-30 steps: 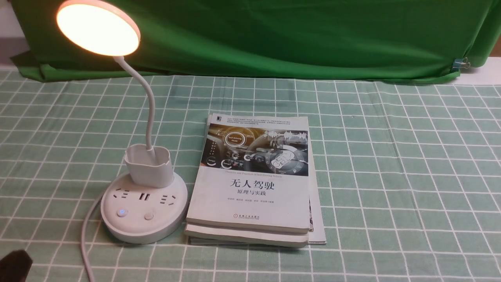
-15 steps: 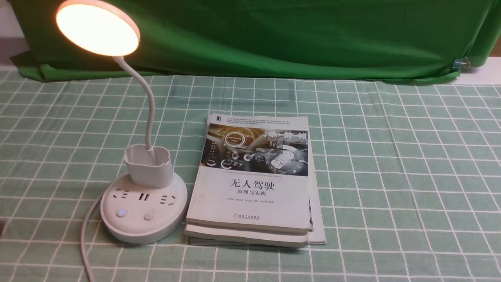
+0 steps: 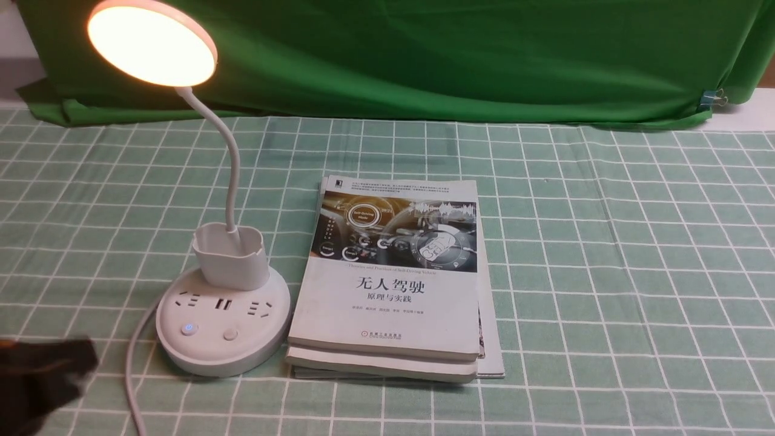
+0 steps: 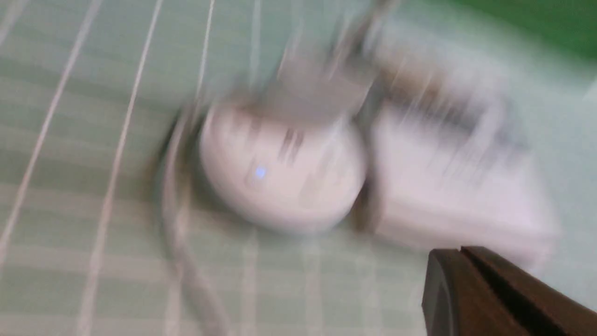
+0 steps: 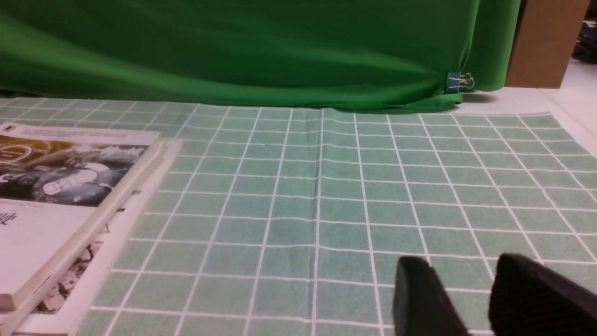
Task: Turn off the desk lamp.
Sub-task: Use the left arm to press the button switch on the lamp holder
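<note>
At the left of the grid-patterned cloth (image 3: 581, 242), just beside a stack of books (image 3: 387, 303), the desk lamp (image 3: 224, 333) is seen with its disc head (image 3: 152, 45) lit. By the near-left corner of the front view a dark, blurred part of the left arm (image 3: 42, 381) is shown, apart from the lamp's base. In the left wrist view the fingertips of the left gripper (image 4: 459, 252) are pressed together, with nothing held between them. The right gripper (image 5: 459, 261) is parted a little, over the cloth, and nothing is held by it. The step in hand is judged to be the approach to the base, with the press not yet made. Of the two buttons, the left one (image 3: 189, 329) is marked with a glowing blue power symbol, and by that glow it is taken to be the likelier switch; the plain right one (image 3: 230, 334) should probably be avoided. For the next move, the closed tips need to be brought above the chosen button and pushed straight down, since a slanted push might slide the base. On the top book's cover the large title 无人驾驶 can be read, with 原理与实践 beneath it; "Self-Driving Mode" is printed in a ring on the picture, and 机械工业出版社 is given at the foot. On the lamp, no brand can be made out.
</note>
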`<move>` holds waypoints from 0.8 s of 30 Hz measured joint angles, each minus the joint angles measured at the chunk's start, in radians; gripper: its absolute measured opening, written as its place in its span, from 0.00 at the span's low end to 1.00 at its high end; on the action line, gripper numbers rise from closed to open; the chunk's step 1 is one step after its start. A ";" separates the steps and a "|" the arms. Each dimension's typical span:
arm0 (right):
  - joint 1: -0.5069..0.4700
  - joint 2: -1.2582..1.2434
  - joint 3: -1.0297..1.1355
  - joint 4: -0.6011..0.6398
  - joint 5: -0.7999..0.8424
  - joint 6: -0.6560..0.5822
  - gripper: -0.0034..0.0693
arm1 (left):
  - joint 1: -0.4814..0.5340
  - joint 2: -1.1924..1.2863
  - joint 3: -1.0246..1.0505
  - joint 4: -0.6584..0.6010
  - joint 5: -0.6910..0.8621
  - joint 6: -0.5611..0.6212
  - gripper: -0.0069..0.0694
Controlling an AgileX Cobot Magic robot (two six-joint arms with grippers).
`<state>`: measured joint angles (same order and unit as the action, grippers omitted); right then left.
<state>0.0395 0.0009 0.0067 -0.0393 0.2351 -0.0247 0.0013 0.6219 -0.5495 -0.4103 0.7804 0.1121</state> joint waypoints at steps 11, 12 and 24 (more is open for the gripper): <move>0.000 0.000 0.000 0.000 0.000 0.000 0.38 | -0.216 0.625 -0.231 0.089 0.109 0.088 0.09; 0.000 0.000 0.000 0.000 0.000 0.000 0.38 | -0.286 0.679 -0.269 0.120 0.114 0.069 0.09; 0.000 0.000 0.000 0.000 0.000 0.000 0.38 | -0.325 0.987 -0.537 0.244 0.180 -0.030 0.09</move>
<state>0.0395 0.0009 0.0067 -0.0393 0.2351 -0.0247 -0.3238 1.6089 -1.0863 -0.1660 0.9604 0.0819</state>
